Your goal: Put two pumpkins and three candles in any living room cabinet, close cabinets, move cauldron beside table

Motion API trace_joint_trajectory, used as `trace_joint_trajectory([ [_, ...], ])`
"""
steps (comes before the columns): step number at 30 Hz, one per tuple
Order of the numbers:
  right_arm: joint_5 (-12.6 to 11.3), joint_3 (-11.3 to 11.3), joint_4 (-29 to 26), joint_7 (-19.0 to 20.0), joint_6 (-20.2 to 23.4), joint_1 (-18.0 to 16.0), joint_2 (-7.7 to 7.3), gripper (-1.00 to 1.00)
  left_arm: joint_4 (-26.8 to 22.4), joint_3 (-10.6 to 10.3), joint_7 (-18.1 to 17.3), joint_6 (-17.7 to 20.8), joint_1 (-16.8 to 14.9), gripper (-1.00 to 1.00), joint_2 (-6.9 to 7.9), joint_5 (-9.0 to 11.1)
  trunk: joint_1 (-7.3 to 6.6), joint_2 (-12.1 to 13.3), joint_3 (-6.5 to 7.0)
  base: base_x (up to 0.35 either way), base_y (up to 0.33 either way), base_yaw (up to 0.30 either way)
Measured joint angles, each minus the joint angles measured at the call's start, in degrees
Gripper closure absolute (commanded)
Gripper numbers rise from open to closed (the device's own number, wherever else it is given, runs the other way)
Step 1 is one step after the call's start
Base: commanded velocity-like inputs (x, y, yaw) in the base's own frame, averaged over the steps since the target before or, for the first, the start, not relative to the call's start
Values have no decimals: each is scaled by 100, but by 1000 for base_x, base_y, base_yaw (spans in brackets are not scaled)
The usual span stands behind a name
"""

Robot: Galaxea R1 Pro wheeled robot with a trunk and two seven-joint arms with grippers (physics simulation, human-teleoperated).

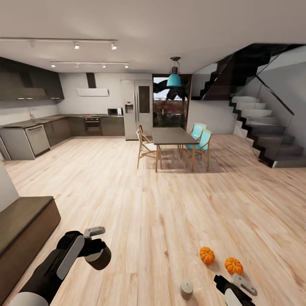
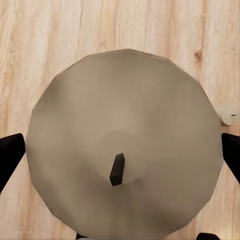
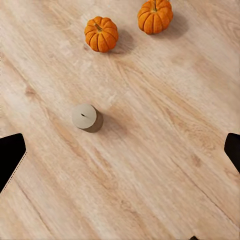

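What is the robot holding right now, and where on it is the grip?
The left gripper holds a candle, its fingers on the candle's opposite sides, seen wick-end on. The right gripper holds nothing, hanging open above the floor.

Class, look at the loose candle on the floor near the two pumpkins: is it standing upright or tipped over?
Upright. The candle stands on its flat base on the wood floor, its wick pointing up; the head view agrees.
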Motion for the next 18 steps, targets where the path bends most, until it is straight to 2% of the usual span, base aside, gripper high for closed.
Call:
trace_joint_trajectory([
  [18, 10, 16, 0, 6, -1, 0, 6, -100, 0, 0, -4, 0, 0, 100, 0, 2, 0, 0, 0, 322, 0, 0],
])
